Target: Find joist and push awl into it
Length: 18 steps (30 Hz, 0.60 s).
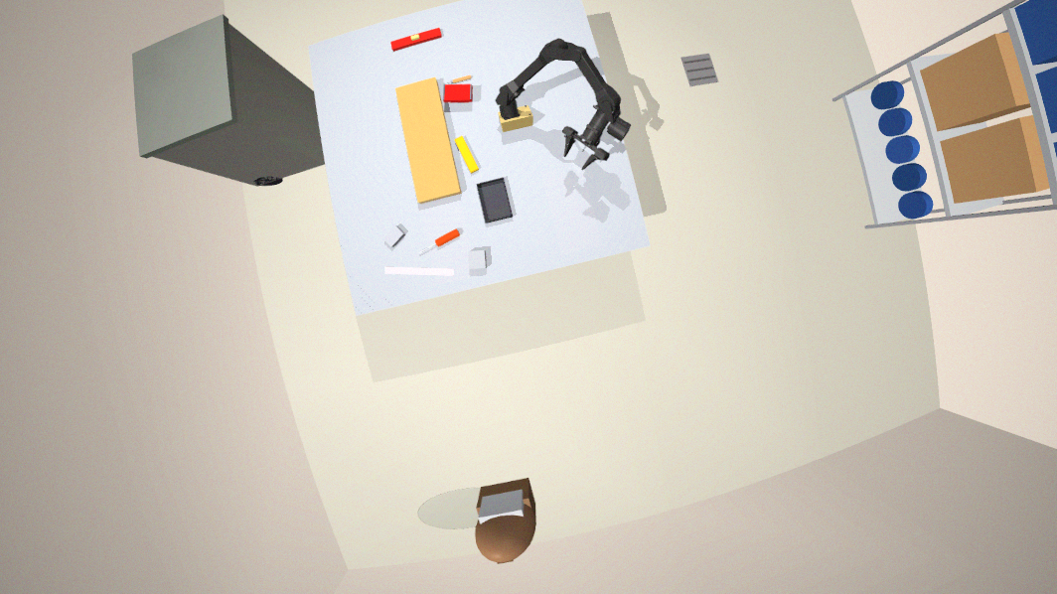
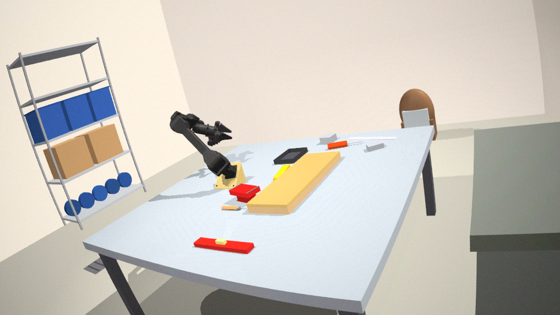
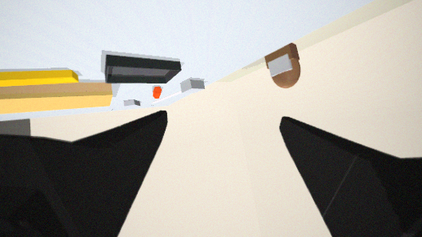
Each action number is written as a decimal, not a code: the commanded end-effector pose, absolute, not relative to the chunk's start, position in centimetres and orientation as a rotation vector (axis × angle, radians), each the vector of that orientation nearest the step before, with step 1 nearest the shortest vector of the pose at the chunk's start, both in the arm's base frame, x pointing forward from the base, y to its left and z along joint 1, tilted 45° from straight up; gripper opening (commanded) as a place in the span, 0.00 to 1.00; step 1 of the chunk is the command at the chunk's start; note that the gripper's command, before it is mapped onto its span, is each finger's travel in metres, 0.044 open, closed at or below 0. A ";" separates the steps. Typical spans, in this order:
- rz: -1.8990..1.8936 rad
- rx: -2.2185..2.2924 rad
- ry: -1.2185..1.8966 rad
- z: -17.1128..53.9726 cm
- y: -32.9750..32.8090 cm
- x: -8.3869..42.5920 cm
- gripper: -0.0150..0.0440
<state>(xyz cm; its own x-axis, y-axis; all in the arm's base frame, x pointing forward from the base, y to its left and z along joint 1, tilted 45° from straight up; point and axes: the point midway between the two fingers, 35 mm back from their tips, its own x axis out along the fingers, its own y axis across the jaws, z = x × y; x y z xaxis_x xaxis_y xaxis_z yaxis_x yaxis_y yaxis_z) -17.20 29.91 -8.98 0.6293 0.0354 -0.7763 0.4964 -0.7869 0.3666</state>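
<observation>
Pale walls and floor surround a light-blue counter, on which everything is laid out. The hand is held up off the surface, fingers wide apart, nothing gripped. The red block, probably the stud finder, is set beside the orange panel, presumably so a short lift onto it is enough. The awl is laid flat near the same panel end, likely for later pickup. The dark tray is placed near the panel's other end, and no tool is seen in it. Clearance at the red block looks tight: it is closely flanked by panel and awl, so either could be nudged. Along the panel's near long side, a yellow bar should be avoided. More room is left between arm and tray. No hole can be made out; scanning is judged to come first.
</observation>
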 end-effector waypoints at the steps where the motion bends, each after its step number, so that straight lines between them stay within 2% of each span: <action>1: -1.077 2.292 0.409 -8.8 30.1 -16.9 0.98; 2: -1.089 2.310 0.392 -8.3 30.4 -16.1 1.00; 10: -1.335 2.756 -0.094 -2.1 33.8 -3.6 1.00; 14: -1.437 2.918 -0.392 1.0 32.6 2.7 1.00; 18: -1.468 3.028 -0.603 2.6 31.5 6.4 1.00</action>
<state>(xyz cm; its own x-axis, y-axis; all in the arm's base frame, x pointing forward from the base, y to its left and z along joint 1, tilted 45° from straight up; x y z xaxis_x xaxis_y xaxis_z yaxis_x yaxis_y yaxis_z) 4.27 32.49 1.64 0.5801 -0.1654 -0.7976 -0.3301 -0.9429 -0.0446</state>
